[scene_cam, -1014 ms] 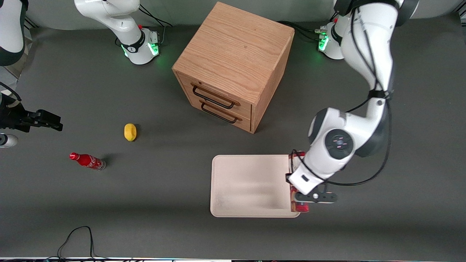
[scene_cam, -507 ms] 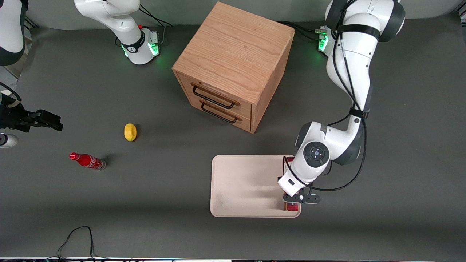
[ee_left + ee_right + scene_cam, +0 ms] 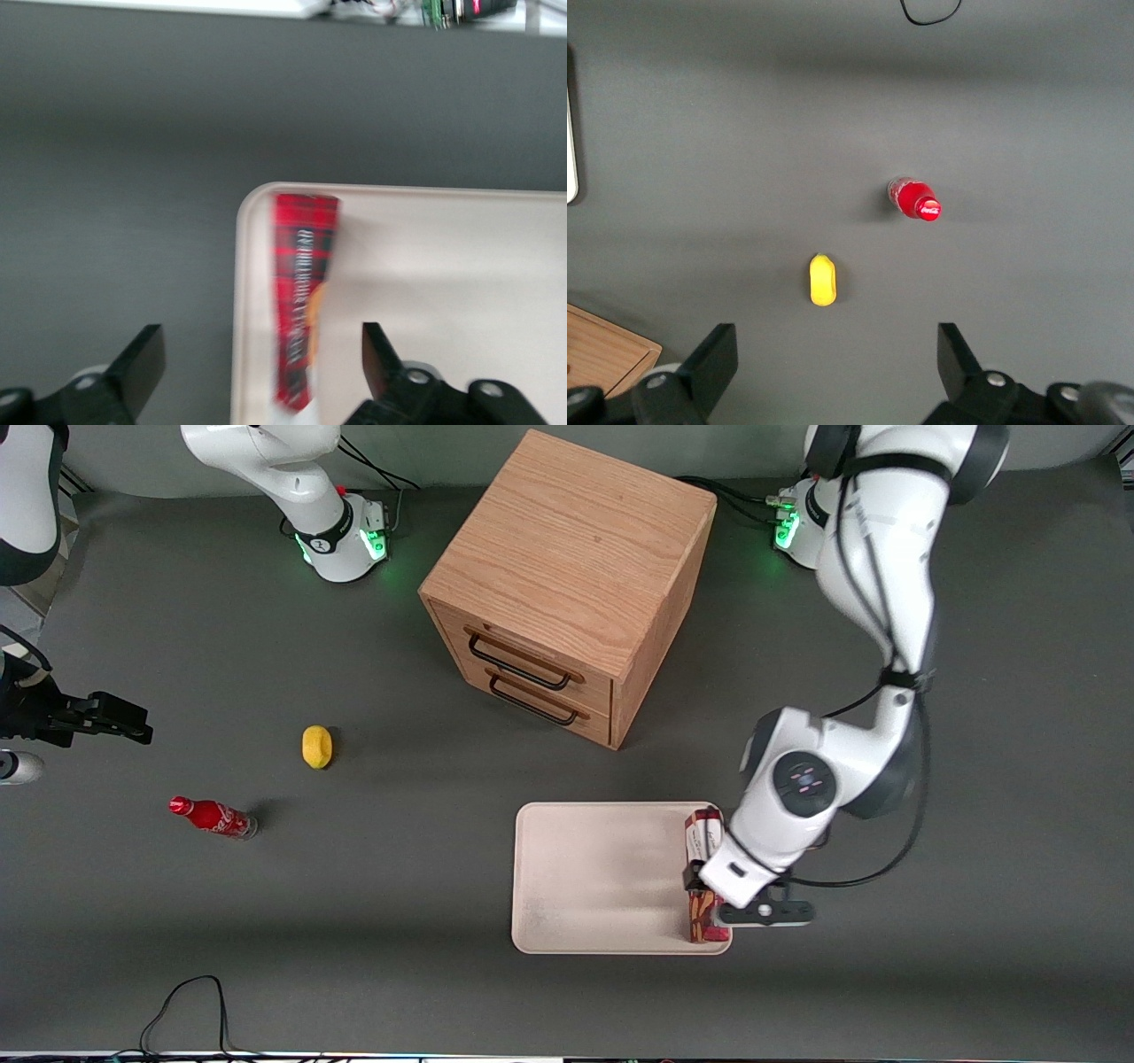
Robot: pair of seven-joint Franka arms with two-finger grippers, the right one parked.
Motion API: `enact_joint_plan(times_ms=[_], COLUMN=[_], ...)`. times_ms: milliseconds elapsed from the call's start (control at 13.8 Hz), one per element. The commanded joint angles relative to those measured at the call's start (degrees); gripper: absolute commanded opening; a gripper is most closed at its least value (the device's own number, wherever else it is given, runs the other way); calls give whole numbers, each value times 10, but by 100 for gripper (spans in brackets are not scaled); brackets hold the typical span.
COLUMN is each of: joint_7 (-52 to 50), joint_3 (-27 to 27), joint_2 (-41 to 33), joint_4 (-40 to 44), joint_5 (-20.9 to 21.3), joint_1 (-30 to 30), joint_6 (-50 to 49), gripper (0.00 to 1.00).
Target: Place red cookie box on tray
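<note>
I am holding my pincer (image 3: 257,376) wide open above the long narrow dark red cardboard cookie box (image 3: 301,301), gripping nothing. The box is lying inside the large flat pale cream-pink tray (image 3: 443,292), along the low rim at the working arm's end. I am judging placement done; next calls for a straight lift clear. The matte grey worktop (image 3: 354,921) is carrying the tray.

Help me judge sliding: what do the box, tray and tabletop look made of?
Long red tartan cookie box: printed cardboard, sharp folded edges. Pale cream tray: probably matte plastic, moulded rounded rim. Dark grey table: matte, perhaps a mat. Gripper hovers over the box, fingers open.
</note>
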Motion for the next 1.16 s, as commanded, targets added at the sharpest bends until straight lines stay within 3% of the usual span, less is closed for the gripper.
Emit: enact_joint_plan(times_ms=[0,435,725,1087], joint_7=[12,257,265,258], joint_3=[-2,-1,-2,-1], joint_2=[-149,-292,-386,-402], joint_4=[-109,-115,-192,-194], joint_5=[10,16,20,28], joint_1=[39,129,165,165], joint_6=[-96,-333,-350,-358], gripper=[100,100,100,100])
